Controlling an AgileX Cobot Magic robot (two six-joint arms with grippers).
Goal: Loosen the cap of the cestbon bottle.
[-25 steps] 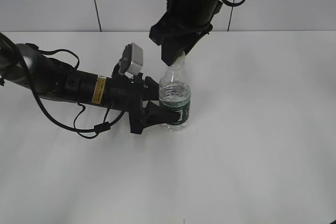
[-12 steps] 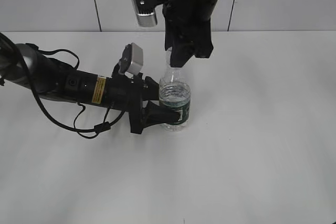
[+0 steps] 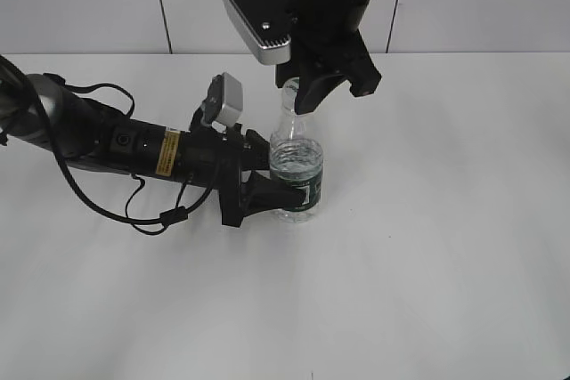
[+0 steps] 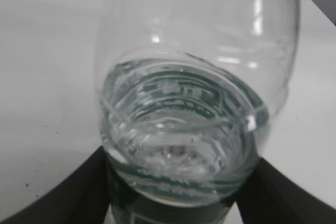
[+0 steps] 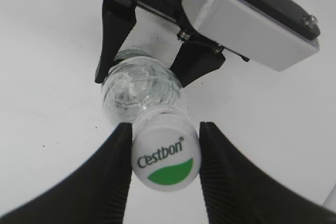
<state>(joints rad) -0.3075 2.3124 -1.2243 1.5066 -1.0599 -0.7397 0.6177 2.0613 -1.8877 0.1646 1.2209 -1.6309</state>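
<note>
Small clear plastic cestbon bottle (image 3: 297,171) upright mid-frame on white bench (image 3: 445,246), left hand (image 3: 267,191) clamping green label. Right hand (image 5: 164,153) pinching round white cap (image 5: 165,156), lower centre. Tip: keep base clamped firm, twist squarely, avoid crushing neck.

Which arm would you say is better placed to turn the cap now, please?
The right. Its gripper straddles the cap from above, while the left gripper is occupied clamping the cestbon bottle at its label, steadying it.

The plain white table (image 3: 427,246) carries only the upright cestbon bottle (image 3: 297,175).
</note>
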